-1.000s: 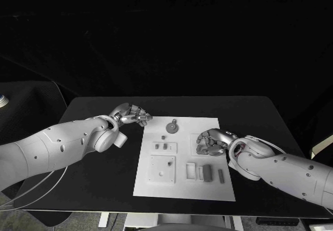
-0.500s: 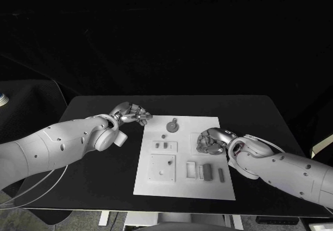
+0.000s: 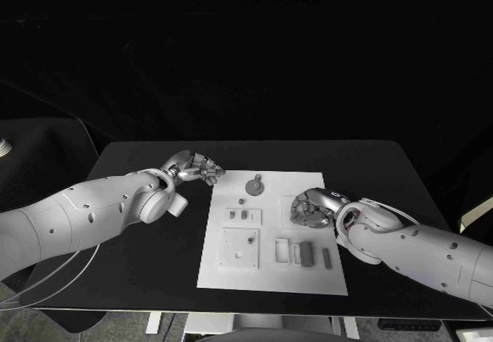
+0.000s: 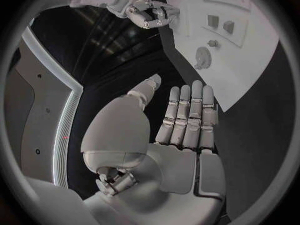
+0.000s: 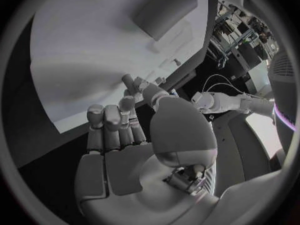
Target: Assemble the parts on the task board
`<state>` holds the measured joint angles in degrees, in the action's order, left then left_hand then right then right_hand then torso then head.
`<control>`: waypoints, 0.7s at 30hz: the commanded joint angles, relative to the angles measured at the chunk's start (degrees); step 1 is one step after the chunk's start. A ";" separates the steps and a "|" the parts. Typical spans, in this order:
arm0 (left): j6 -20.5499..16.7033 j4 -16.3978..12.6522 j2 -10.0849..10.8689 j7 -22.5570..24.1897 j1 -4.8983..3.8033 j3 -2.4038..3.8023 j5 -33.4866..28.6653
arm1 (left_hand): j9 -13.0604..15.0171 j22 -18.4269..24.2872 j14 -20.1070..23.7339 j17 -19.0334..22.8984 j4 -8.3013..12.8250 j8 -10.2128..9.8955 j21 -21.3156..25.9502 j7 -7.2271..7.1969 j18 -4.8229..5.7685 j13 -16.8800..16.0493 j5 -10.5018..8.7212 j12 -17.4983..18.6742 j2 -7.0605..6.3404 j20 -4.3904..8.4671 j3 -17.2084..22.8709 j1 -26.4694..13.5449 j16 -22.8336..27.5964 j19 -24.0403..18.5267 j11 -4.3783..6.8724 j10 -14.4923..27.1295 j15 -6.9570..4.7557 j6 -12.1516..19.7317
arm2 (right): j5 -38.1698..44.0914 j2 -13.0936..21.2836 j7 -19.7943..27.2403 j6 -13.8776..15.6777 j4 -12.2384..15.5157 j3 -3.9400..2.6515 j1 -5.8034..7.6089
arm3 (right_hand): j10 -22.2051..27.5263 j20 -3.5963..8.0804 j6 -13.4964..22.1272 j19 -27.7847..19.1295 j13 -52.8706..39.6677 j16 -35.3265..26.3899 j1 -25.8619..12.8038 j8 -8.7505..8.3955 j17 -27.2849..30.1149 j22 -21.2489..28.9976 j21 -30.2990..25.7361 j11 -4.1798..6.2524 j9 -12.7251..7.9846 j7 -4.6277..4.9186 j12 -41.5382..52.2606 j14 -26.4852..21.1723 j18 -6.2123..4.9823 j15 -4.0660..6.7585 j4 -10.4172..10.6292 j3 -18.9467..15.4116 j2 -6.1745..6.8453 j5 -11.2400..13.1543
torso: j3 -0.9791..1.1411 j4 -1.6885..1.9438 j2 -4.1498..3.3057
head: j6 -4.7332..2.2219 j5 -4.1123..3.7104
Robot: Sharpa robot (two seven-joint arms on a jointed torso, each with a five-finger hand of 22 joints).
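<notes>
The white task board [image 3: 269,274] lies in the middle of the black table. On it are a round grey part [image 3: 253,188], two small parts [image 3: 239,215] in a raised block, and grey bars [image 3: 305,253] near the front. My left hand [image 3: 195,169] hovers just off the board's far left corner, fingers straight and together [image 4: 187,115], holding nothing. My right hand [image 3: 313,208] hangs over the board's right side with its fingers [image 5: 115,125] lightly bent and the thumb near their tips; nothing shows in it. A large grey part [image 5: 165,10] lies on the board beyond those fingers.
A square white block [image 3: 239,249] with a hole sits on the board's front left. Bare black table [image 3: 390,171] runs around the board on all sides. In the left wrist view the right hand [image 4: 147,12] appears above the board [image 4: 250,45].
My right hand has stayed over the same spot on the board and drawn its fingers in slightly. The left hand has stayed where it was.
</notes>
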<state>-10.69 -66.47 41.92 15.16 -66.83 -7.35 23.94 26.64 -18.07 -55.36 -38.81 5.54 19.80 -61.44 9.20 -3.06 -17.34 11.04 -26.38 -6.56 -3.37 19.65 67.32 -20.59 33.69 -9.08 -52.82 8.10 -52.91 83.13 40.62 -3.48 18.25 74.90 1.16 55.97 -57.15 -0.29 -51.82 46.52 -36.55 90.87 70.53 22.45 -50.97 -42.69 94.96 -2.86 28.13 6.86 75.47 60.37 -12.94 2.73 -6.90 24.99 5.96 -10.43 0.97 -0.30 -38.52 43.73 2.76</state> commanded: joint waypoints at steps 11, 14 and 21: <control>0.31 -0.15 0.01 0.48 -0.04 0.03 -0.23 | 0.08 -0.10 0.51 0.09 0.04 -0.13 0.32 -0.20 -0.42 -0.09 -0.10 0.38 0.22 -0.03 -0.36 -0.23 0.39 -0.25 0.12 0.35 0.09 0.11 | 0.89 -0.28 0.25 0.81 0.02 0.01 -0.04 | -0.91 0.09 -3.83 0.75 0.19 0.50 0.90 0.74 0.01 -0.24 8.15 0.09 0.32 1.65 0.43 0.43 -1.56 0.40 0.01 1.31 -0.70 -0.41 | -0.02 0.01 -0.01 | 0.14 0.04; 0.30 -0.14 0.04 0.49 -0.04 0.03 -0.23 | 0.08 -0.11 0.51 0.09 0.04 -0.13 0.33 -0.20 -0.42 -0.10 -0.10 0.39 0.22 -0.03 -0.36 -0.23 0.39 -0.25 0.12 0.35 0.09 0.11 | 0.93 -0.26 0.29 0.85 0.03 0.01 -0.04 | -1.10 0.10 -4.34 0.85 0.24 0.54 1.06 0.91 0.02 -0.30 8.20 0.14 0.40 1.55 0.46 0.57 -1.58 0.44 0.01 1.66 -0.89 -0.41 | -0.03 0.01 -0.01 | 0.14 0.05; 0.33 -0.08 0.07 0.45 -0.04 0.03 -0.23 | 0.08 -0.11 0.50 0.10 0.04 -0.12 0.33 -0.19 -0.42 -0.10 -0.10 0.40 0.23 -0.03 -0.36 -0.23 0.42 -0.25 0.12 0.34 0.09 0.10 | 0.97 0.13 0.54 1.66 0.24 0.01 -0.04 | -1.81 0.11 -6.28 1.20 0.55 0.58 1.88 1.48 0.11 -0.53 8.22 0.32 0.67 1.24 0.39 1.07 -1.65 0.59 0.05 3.81 -1.39 -0.44 | 0.00 0.00 0.00 | 0.19 0.07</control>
<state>-10.68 -66.46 42.00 15.12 -66.83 -7.35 23.94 26.63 -18.10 -55.16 -38.76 5.54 19.80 -61.43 9.21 -3.03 -17.38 11.04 -26.16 -6.56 -3.37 19.65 67.32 -20.37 33.69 -9.08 -52.82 8.30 -52.91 83.42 40.63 -3.47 19.27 74.98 1.16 55.96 -58.68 -0.20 -54.42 47.21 -36.05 91.09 71.76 23.48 -50.92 -43.16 94.96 -2.55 28.34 5.61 75.66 61.12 -12.97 3.08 -6.85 28.47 4.90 -10.63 0.94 -0.30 -38.52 43.91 2.82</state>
